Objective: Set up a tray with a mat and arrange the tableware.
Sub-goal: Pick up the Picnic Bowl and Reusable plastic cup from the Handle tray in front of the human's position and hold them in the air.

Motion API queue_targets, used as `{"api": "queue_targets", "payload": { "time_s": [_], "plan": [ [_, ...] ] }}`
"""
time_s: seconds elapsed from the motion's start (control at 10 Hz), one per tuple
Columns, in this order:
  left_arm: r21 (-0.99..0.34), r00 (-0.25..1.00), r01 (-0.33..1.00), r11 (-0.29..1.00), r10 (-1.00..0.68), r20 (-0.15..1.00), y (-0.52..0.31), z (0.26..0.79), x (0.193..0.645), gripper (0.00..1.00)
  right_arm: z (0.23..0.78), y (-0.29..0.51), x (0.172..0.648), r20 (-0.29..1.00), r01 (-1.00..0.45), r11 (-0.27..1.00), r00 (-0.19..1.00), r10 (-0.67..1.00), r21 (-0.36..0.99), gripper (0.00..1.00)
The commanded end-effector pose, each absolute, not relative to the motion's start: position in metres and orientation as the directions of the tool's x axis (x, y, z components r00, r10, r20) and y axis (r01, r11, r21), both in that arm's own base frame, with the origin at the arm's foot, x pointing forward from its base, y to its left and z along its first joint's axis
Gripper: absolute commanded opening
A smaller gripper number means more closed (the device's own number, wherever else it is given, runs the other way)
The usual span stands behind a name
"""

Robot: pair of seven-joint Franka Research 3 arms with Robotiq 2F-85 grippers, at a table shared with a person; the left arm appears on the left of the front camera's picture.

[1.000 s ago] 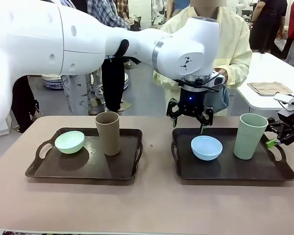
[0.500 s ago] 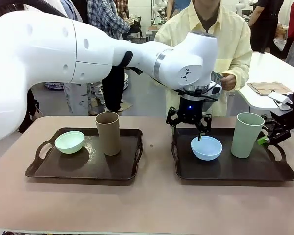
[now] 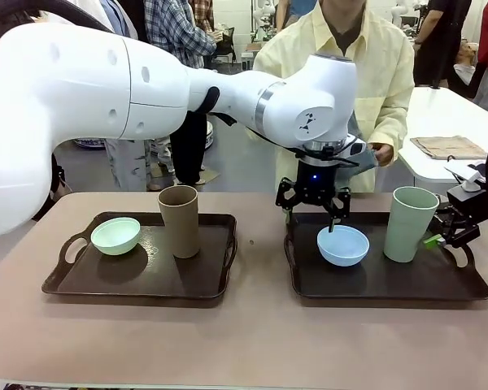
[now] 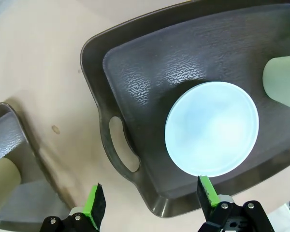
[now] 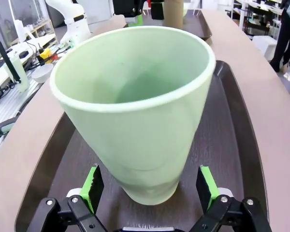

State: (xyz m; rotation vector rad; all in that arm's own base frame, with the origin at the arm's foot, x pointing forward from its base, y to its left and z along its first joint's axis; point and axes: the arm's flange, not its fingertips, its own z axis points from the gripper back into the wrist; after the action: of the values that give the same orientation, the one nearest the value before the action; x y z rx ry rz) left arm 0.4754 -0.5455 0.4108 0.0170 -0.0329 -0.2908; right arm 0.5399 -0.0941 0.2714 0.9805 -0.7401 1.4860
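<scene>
Tumbler (image 5: 135,121) stands between the parted right jaws.

mint bowl (image 3: 115,236), brown tumbler (image 3: 180,221), blue bowl (image 3: 342,245), green tumbler (image 3: 411,225) on trays (image 3: 130,280)

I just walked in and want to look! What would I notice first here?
The huge white arm stretches across the table, and the left claw hangs open over the blue bowl in the right tray. At the far right, the right claw straddles the green cup, open.
</scene>
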Motion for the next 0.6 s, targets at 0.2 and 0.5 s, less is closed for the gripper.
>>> {"api": "queue_targets", "payload": {
  "time_s": [0.2,0.5],
  "plan": [
    [0.020,0.968,0.252,0.968,-0.252,0.014,-0.553,0.413,0.484,1.00,0.278,-0.077,0.523,0.890,-0.990,-0.138,-0.066,0.452,-0.004,1.00],
    [0.041,0.967,0.252,0.967,-0.253,0.022,-0.560,0.404,0.489,1.00,0.281,-0.068,0.523,0.905,-0.992,-0.127,-0.072,0.420,-0.019,1.00]
  ]
}}
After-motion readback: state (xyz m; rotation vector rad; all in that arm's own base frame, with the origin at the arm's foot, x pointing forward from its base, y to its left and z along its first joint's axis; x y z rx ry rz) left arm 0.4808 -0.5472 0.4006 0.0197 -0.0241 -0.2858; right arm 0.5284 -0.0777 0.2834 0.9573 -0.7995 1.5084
